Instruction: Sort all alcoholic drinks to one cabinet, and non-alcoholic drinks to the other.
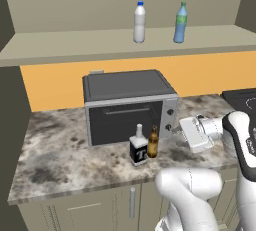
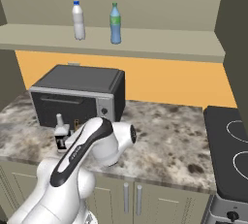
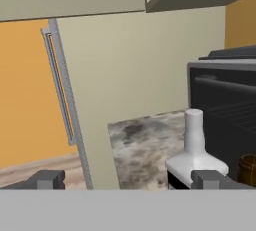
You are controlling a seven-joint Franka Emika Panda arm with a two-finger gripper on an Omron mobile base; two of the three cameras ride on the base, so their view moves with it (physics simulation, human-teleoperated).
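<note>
1. The square clear bottle [image 1: 138, 147] stands upright on the marbled counter [image 1: 60, 150], at 6 o'clock of the grey toaster oven [image 1: 127, 106] and just in front of its door. Its black label carries a white "T", the only writing that can be read; the neck is pale.
2. The brown beer bottle [image 1: 153, 142] stands upright just beside it, at its 3 o'clock in the left base view. Whether the two touch I cannot tell.
3. The white bottle with the blue cap [image 1: 139, 22] stands upright on the open beige shelf [image 1: 75, 42] above the oven, at about 12 o'clock of it. Any label text is too small to read.
4. The blue bottle with the green top [image 1: 180, 23] stands on the same shelf, at 3 o'clock of the white one and apart from it.
5. The gripper [image 3: 131, 179] sits low over the counter at 3 o'clock of the beer bottle in the left base view, its jaws spread as wide as they go and grasping nothing.
6. In the hand view the square bottle stands close by the right finger tip [image 3: 210, 179], with the oven behind it and a cabinet handle [image 3: 60, 87] at 10 o'clock.
</note>
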